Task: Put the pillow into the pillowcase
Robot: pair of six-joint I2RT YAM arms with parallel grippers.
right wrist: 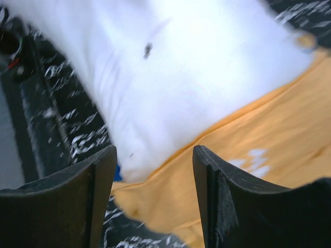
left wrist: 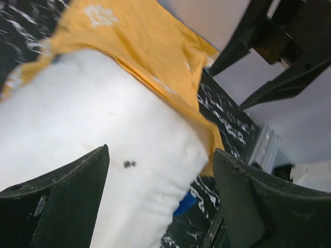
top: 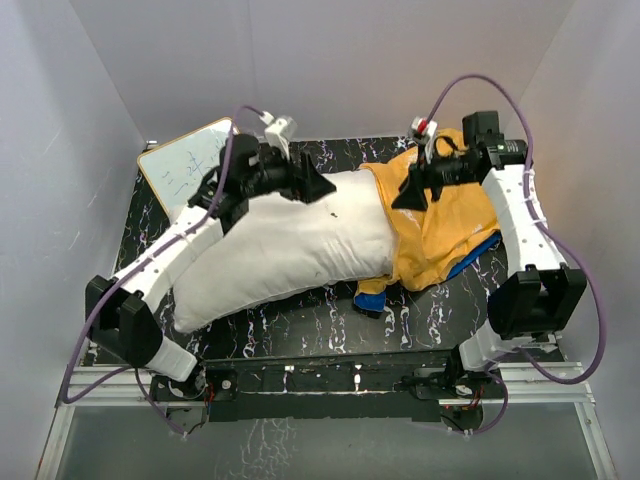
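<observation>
The white pillow [top: 285, 250] lies across the middle of the table, its right end tucked inside the orange-yellow pillowcase [top: 440, 225], which lies at the right with blue cloth [top: 372, 298] showing under its near edge. My left gripper [top: 318, 186] is open just above the pillow's far edge; in the left wrist view the pillow [left wrist: 93, 119] and pillowcase [left wrist: 150, 36] lie between and beyond its jaws. My right gripper [top: 410, 196] is open above the pillowcase's mouth; in the right wrist view the pillow [right wrist: 196, 72] meets the pillowcase [right wrist: 258, 155] below its jaws.
A framed whiteboard [top: 185, 165] with writing leans at the far left corner. The table [top: 330, 325] is black with white marbling. White walls close in on three sides. The arm bases [top: 330, 380] stand along the near edge.
</observation>
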